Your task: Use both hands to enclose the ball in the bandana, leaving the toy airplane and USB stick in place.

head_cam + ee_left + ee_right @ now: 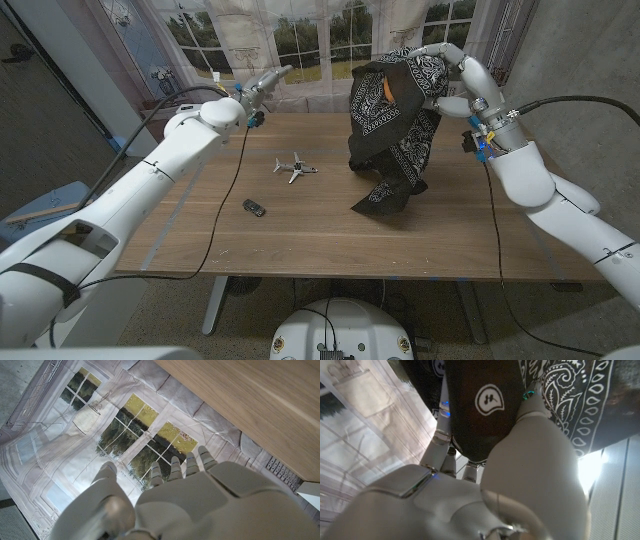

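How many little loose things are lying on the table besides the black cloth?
2: a toy airplane near the middle, and a USB stick nearer the front edge. The bandana may hide more.

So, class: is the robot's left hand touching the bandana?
Apart. The head view shows the left hand raised at the table's far left, wide bare wood separating it from the bandana.

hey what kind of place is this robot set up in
Probably an indoor test room dressed up as a home: a wooden table on a stand, a printed fabric backdrop showing windows and trees, and a bare concrete floor.
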